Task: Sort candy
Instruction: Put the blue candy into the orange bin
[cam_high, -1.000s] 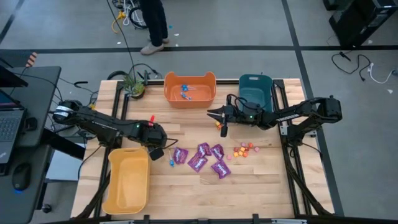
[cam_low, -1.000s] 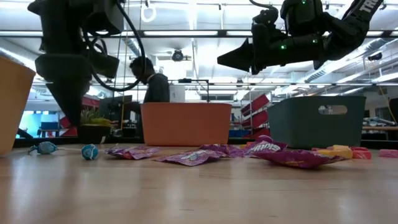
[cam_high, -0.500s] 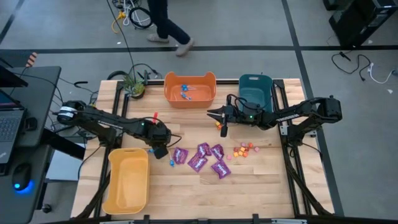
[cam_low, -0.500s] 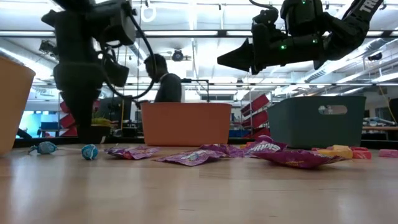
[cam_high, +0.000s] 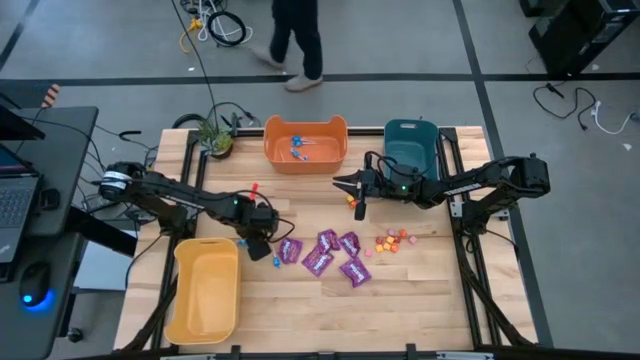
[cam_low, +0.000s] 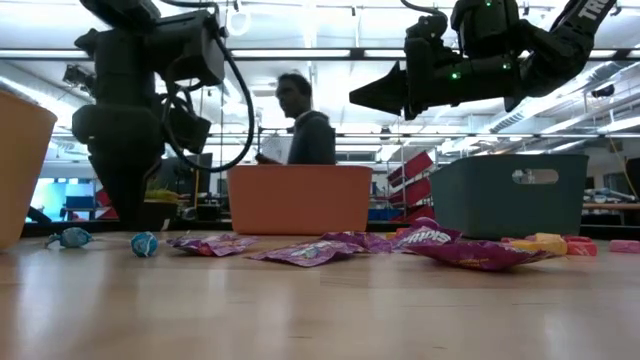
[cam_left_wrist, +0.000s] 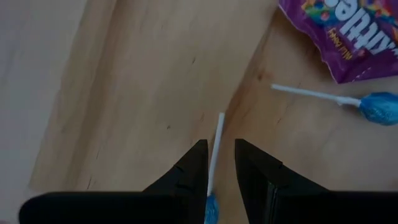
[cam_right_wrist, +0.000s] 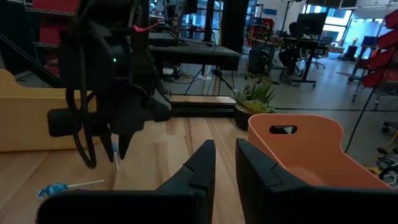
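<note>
Lollipop (cam_left_wrist: 213, 168) in the left wrist view is partly hidden: its thin white stick runs up between the two dark fingers of the left gripper (cam_left_wrist: 219, 163), and only a sliver of its blue head shows at the frame's edge. The fingers stand slightly apart on either side of the stick; whether they actually pinch it cannot be made out. From above, the left gripper (cam_high: 258, 242) sits low over the table (cam_high: 420, 300), beside the yellow bin (cam_high: 205, 290) and just beside the nearest purple packet (cam_high: 290, 250).

A second lollipop (cam_left_wrist: 348, 101) lies flat on the wood close by, next to a purple packet (cam_left_wrist: 348, 31) cut off at the frame's corner. More purple packets (cam_high: 335, 255) lie spread at mid-table, with small orange and pink pieces (cam_high: 392, 240) beyond them. Blue lollipops (cam_high: 298, 147) rest in the orange bin (cam_high: 305, 142).

The right gripper (cam_high: 358, 200) hangs in the air between the orange bin and the teal bin (cam_high: 410, 148), holding nothing, its fingers a narrow gap apart.

A person (cam_low: 300, 125) stands behind the table, partly hidden by the orange bin.
</note>
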